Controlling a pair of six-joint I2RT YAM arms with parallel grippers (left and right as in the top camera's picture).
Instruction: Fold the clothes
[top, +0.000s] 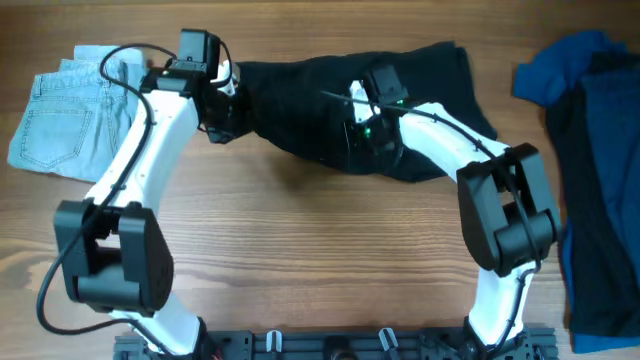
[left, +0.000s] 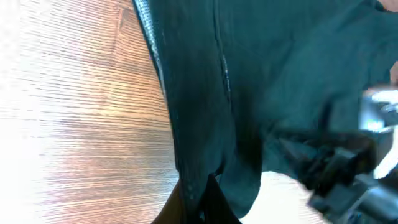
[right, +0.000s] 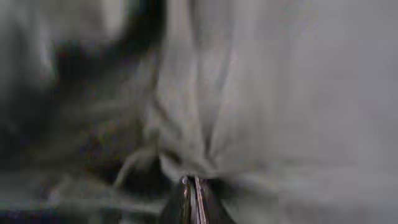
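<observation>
We found the black shorts (top: 300, 100) spread across the far middle of the table (top: 300, 250), between the denim shorts (top: 65, 115) and the blue garments (top: 555, 80). Our left gripper (top: 224, 114) pinched their left edge, and our right gripper (top: 358, 125) was clenched on bunched cloth mid-garment.

The left arm (top: 150, 140) rises from its base at the lower left and leans toward the upper middle of the frame, with the left gripper (top: 222, 112) pinched on the black shorts (top: 300, 90). The right arm (top: 450, 130) bends from the lower right up and leftward to the centre. There the right gripper (top: 368, 128) points down, its fingers (right: 186, 202) closed almost together on the same cloth.
</observation>
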